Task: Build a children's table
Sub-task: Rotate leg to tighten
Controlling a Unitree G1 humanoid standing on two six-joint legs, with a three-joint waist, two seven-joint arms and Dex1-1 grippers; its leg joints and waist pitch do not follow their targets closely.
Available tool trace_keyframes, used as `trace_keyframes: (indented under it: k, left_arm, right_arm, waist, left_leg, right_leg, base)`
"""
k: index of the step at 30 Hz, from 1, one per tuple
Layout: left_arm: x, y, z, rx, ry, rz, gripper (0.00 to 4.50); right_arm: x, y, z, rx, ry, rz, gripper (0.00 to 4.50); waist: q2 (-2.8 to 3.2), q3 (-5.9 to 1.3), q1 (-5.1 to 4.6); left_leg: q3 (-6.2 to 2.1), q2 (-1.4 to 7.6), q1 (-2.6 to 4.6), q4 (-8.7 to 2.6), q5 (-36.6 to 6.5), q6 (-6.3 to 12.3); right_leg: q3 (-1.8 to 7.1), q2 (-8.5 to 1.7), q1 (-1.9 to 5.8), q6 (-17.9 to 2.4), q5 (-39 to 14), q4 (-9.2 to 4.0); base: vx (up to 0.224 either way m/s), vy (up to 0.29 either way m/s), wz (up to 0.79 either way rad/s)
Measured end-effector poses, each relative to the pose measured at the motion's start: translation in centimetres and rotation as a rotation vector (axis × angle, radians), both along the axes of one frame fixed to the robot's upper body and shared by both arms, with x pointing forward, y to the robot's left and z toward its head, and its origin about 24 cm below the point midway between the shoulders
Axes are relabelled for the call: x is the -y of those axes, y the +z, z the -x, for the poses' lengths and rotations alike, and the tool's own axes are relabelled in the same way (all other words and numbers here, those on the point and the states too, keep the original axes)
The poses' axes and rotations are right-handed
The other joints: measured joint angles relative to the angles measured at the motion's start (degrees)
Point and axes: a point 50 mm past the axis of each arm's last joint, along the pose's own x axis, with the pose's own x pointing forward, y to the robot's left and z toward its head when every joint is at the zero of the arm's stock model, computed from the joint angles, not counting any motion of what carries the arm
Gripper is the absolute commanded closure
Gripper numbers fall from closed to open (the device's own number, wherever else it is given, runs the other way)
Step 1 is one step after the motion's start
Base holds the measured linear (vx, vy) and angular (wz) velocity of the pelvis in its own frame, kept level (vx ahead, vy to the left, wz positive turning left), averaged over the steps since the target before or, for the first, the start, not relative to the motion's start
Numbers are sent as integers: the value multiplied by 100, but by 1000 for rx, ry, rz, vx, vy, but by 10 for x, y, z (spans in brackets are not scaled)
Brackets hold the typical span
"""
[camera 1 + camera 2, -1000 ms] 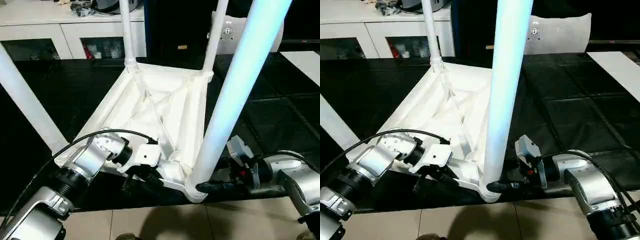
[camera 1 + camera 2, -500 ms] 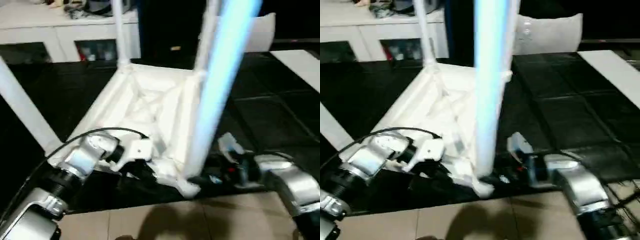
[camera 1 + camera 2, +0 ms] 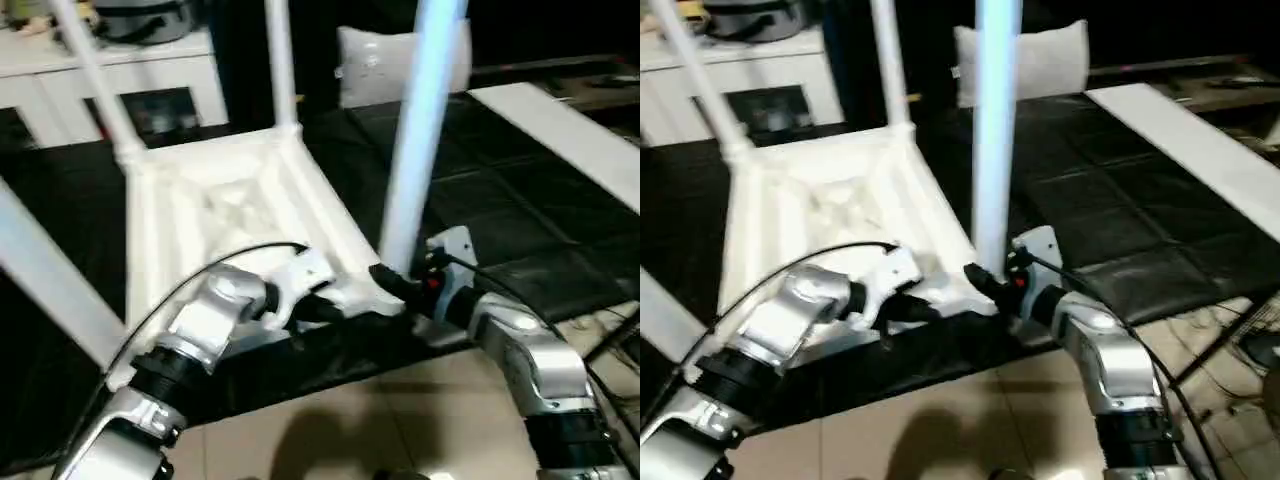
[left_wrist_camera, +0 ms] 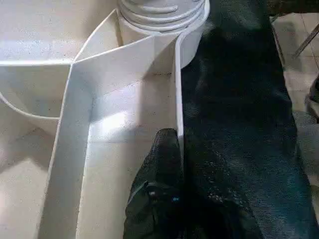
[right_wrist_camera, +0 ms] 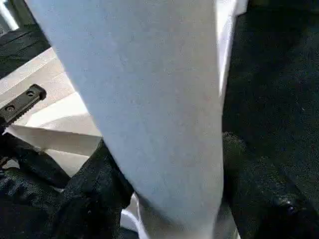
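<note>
The left gripper (image 4: 167, 149) has its jaws clenched on the thin near rim of the tabletop (image 3: 215, 200), one black finger inside the rim wall and the other hidden beyond it. The right gripper (image 3: 392, 283) has its jaws grasping the near-right leg (image 3: 415, 140) low down, just above the corner socket; in the right wrist view a black finger (image 5: 94, 184) shows on each side of the white tube. The tabletop lies upside down on a black mat (image 3: 520, 220), ribbed underside up, tilted with its near edge toward the robot. Four legs stand in its corner sockets: the held one, a near-left leg (image 3: 45, 270) slanting out to the left, and two far legs (image 3: 280, 60) rising past the picture's top. Beyond the mat stands a white cabinet (image 3: 120, 80) with glass doors, and tiled floor (image 3: 340, 430) lies in front.
</note>
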Motion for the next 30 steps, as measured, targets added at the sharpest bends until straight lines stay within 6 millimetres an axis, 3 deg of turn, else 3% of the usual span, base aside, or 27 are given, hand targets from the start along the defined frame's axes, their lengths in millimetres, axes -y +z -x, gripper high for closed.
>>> trace_keyframes:
  k: [1,3,5,7,11,15,20,22,25,26,30]
  left_arm:
    - [0,1,0,6,-5,3,450]
    - [0,2,0,10,-17,6,450]
    - [0,2,1,12,-38,8,450]
    - [-4,3,1,21,-56,3,450]
    - [-9,6,4,41,-147,1,450]
    - [-16,9,7,48,-253,-30,450]
    - [-20,13,8,39,-339,-48,450]
    - [-23,14,9,35,-361,-57,450]
    - [-26,14,11,31,-400,-74,450]
    - [-27,14,11,29,-415,-81,450]
    - [-26,13,15,19,-470,-94,450]
  right_arm:
    - [3,1,2,5,17,-1,137]
    - [5,2,4,13,34,-15,137]
    - [12,4,8,18,67,-13,102]
    - [18,7,10,28,130,3,95]
    - [37,13,21,25,281,59,61]
    - [46,17,27,7,409,100,31]
    - [54,26,27,14,540,119,31]
    - [53,27,30,8,600,90,63]
    - [48,26,33,-12,686,65,69]
    - [46,25,35,-22,710,62,97]
    - [41,21,37,-48,766,52,124]
  waist:
    - [23,12,5]
    - [53,27,-10]
    - [45,31,6]
    - [41,31,44]
    - [17,12,215]
    - [-23,-11,398]
    - [-40,-32,628]
    - [-49,-38,665]
    - [-54,-40,698]
    - [-61,-43,709]
    - [-80,-54,776]
  left_leg:
    - [-5,8,0,3,-1,1]
    - [-22,16,-7,-7,-1,1]
    - [-20,-11,3,-10,-1,1]
    - [-4,-34,-5,-35,-2,2]
    - [27,-42,-94,-30,1,6]
    - [102,-50,-92,-20,-2,9]
    - [146,-6,-112,-16,9,29]
    - [150,10,-116,-10,8,27]
    - [155,18,-116,8,3,19]
    - [157,18,-114,10,2,19]
    - [168,16,-107,24,-15,-10]
  right_leg:
    - [-71,-27,22,0,0,-25]
    - [-121,-49,96,3,-1,-46]
    - [-66,-51,90,2,-1,-14]
    - [-38,-64,62,2,-1,6]
    - [13,-72,-21,-12,9,81]
    - [138,-69,-102,-47,131,191]
    - [162,-49,-186,-38,89,288]
    - [164,-34,-195,-43,87,291]
    - [172,-27,-195,-48,90,294]
    - [174,-27,-193,-51,92,294]
    - [188,-28,-185,-72,105,293]
  base:
    - [0,0,0]
    - [0,0,0]
    - [0,0,0]
    - [0,0,0]
    - [0,0,0]
    - [13,-8,1]
    - [21,-17,2]
    - [0,0,0]
    - [0,0,0]
    - [0,0,0]
    - [0,0,0]
